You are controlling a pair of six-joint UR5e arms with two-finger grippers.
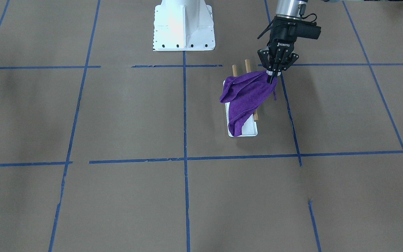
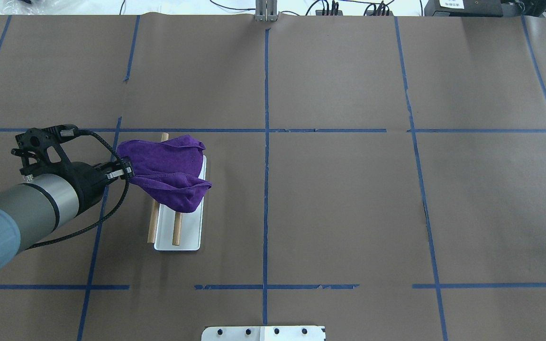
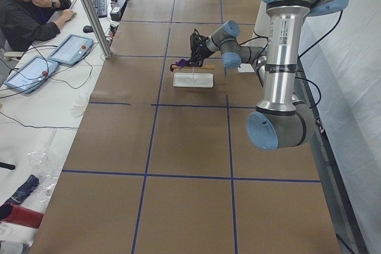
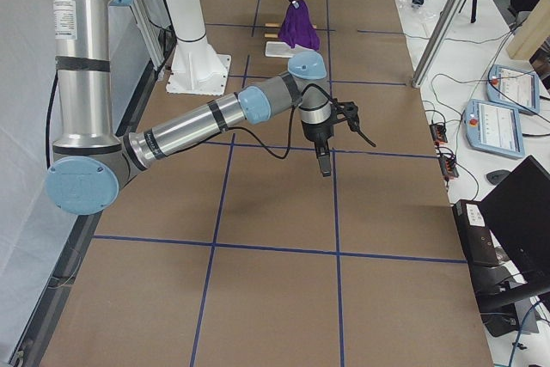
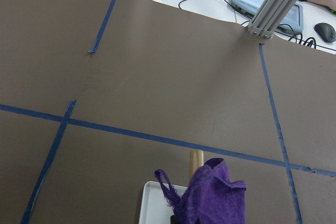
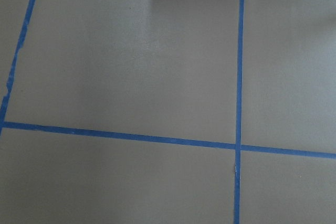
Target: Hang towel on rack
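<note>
Right tool [image 4: 324, 163] hangs over bare counter [image 4: 258, 298], grip unreadable; left tool [image 1: 271, 77] is clamped on 1 corner of the towel [image 1: 245, 98], bunched lopsided over the rack's [image 1: 250, 130] 2 dowels [image 1: 247, 64], so on release it'll likely slide off.

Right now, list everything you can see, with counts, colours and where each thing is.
table: one, brown with blue tape lines.
rack: one, white base with two light-brown rods, on the robot's left side of the table.
towel: one, purple, over the rack's far end, one corner lifted.
pedestal: one, white, at the table's robot edge.
operator: one, dark top, seated across the table.
left gripper: one, black, shut on the towel's corner beside the rack.
right gripper: one, black, over bare table; open or shut unclear.
</note>
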